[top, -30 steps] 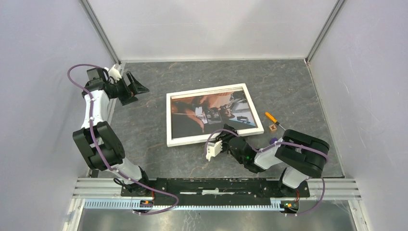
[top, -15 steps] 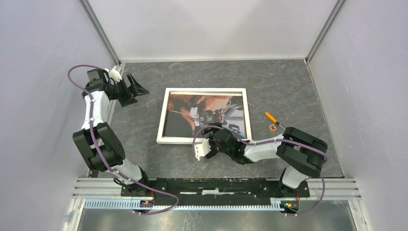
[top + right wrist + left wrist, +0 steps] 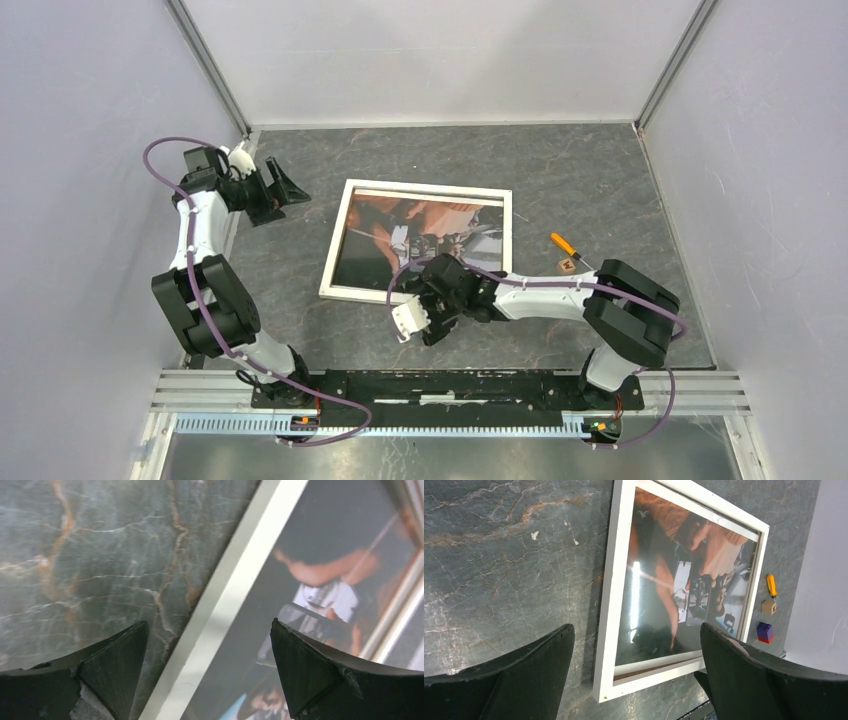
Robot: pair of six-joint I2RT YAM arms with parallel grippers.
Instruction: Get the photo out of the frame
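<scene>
The frame [image 3: 335, 240] lies flat on the dark stone table, white border up, with the photo [image 3: 420, 225] showing under its glass. My right gripper [image 3: 437, 283] hovers low over the frame's near edge. In the right wrist view its open fingers straddle the white border [image 3: 227, 597], holding nothing, with the photo [image 3: 310, 580] to their right. My left gripper [image 3: 280, 190] hangs open at the far left, off the frame. In the left wrist view the frame [image 3: 613, 580] and photo [image 3: 684, 580] lie beyond the left gripper's [image 3: 636, 645] spread fingers.
An orange-handled tool [image 3: 563, 243] and a small wooden cube [image 3: 567, 265] lie right of the frame. A blue and red cube [image 3: 765, 631] sits near them. White walls with metal posts close in the table on three sides.
The frame has turned clockwise and slid left. My right arm swung left along its near edge and its jaws went from nearly shut to open. The left arm barely moved.
</scene>
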